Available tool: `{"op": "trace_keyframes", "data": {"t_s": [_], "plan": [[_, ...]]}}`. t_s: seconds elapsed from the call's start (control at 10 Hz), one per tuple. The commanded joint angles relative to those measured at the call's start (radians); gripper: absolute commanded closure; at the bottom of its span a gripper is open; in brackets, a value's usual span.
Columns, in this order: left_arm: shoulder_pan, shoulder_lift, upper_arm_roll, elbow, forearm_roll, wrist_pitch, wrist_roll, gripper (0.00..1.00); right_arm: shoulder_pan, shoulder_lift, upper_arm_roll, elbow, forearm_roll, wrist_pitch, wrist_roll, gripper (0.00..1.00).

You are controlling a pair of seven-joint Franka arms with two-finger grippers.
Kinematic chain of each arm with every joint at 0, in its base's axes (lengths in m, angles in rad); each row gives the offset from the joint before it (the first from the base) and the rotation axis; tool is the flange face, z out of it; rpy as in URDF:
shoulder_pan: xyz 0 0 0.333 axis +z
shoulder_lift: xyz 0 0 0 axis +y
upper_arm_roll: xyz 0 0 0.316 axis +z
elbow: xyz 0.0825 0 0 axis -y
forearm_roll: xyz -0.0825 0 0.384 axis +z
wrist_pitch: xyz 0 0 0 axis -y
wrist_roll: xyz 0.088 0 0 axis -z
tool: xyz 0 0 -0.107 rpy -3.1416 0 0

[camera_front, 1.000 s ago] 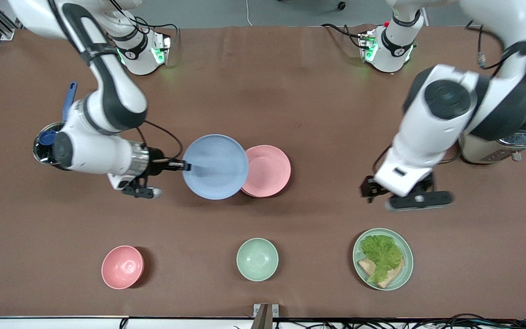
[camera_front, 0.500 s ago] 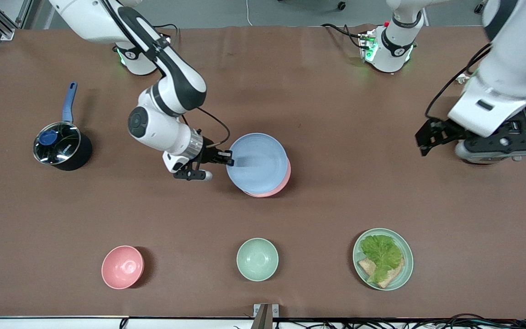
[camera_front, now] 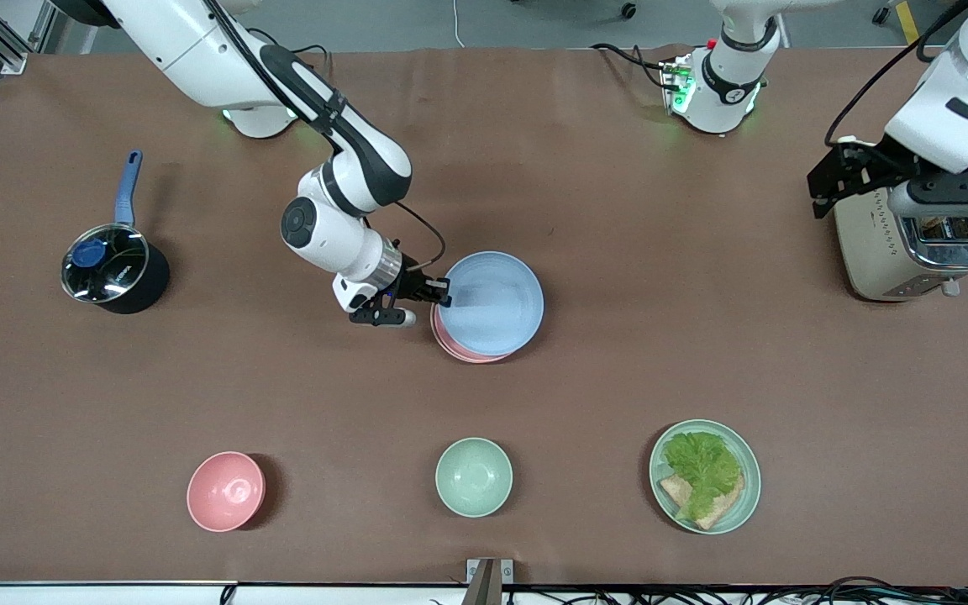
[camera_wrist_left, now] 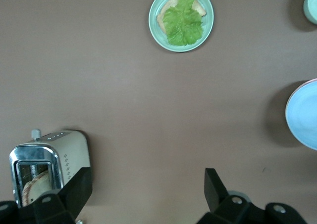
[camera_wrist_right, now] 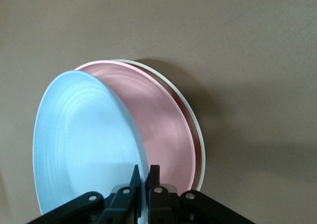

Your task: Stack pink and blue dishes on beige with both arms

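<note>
No text, label, brand or number is readable anywhere; small marks on the cream metal toaster (camera_front: 908, 248) are too tiny to read.

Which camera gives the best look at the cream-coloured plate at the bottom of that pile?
The right wrist view: the beige plate peeks out as a pale rim under the pink plate, with the blue plate gripped by the right pincer. The front view hides it under the stack; the left wrist view shows only the stack's edge.

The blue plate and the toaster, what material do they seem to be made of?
Blue plate: likely matte plastic or a similar composite, even pale colour, no glare, faint rings; ceramic is possible. Toaster: cream body, probably painted metal or plastic, with a shiny metal top that mirrors light.
</note>
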Motion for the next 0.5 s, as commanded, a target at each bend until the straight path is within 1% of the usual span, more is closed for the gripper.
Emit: {"op": "trace_keyframes", "data": {"t_s": [0.0,0.1,0.2,0.4], "plan": [[-0.03,-0.06,0.08,-0.097,-0.03,0.0,0.036,0.0,-0.013,-0.022,0.012,-0.048,-0.002,0.013,-0.004,0.93],[-0.016,-0.09,0.083,-0.135,-0.047,0.001,0.041,0.0,-0.013,-0.021,0.012,-0.053,-0.002,0.013,-0.004,0.91],[-0.007,-0.123,0.083,-0.183,-0.071,0.01,0.041,0.0,-0.013,-0.021,0.012,-0.054,-0.003,0.013,-0.006,0.86],[0.004,-0.132,0.083,-0.204,-0.093,0.01,0.044,0.0,-0.017,-0.016,0.012,-0.053,-0.002,0.008,-0.006,0.63]]}}
